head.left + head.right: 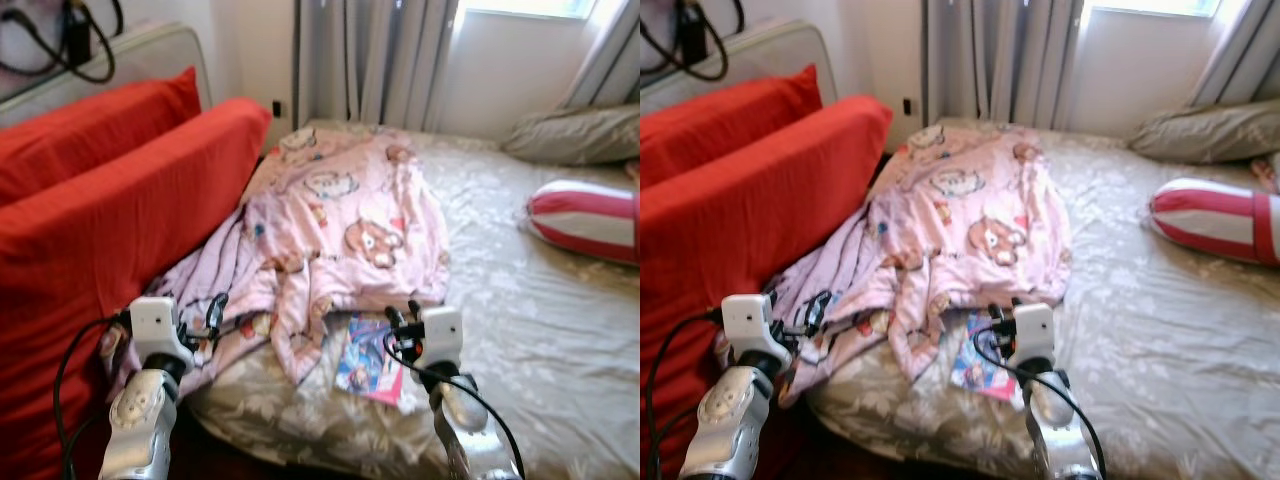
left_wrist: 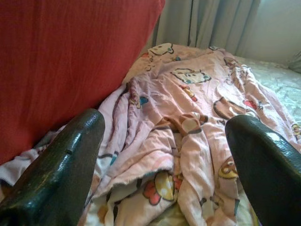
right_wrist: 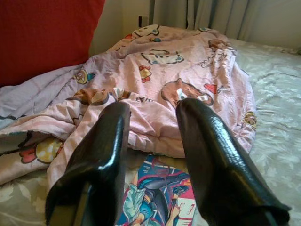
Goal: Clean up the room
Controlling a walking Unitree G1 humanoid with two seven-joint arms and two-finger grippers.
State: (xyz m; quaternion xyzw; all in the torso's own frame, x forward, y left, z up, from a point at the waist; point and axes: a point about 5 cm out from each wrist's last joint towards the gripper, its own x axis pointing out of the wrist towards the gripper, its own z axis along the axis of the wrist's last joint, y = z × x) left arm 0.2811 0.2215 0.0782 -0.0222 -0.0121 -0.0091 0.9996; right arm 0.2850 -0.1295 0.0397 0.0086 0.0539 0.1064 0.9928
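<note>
Two grippers hover at the bed's near edge: the left gripper (image 1: 215, 312), fingers spread wide and empty, sits at the crumpled edge of the pink blanket (image 1: 340, 220), probably lining up a grab. The right gripper (image 1: 400, 315), fingers apart, hangs above the comic book (image 1: 368, 372) peeking from under the blanket's hem.

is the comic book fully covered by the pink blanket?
No. The colourful comic book lies on the beige bedsheet with only its top edge tucked under the pink cartoon-print blanket.
</note>
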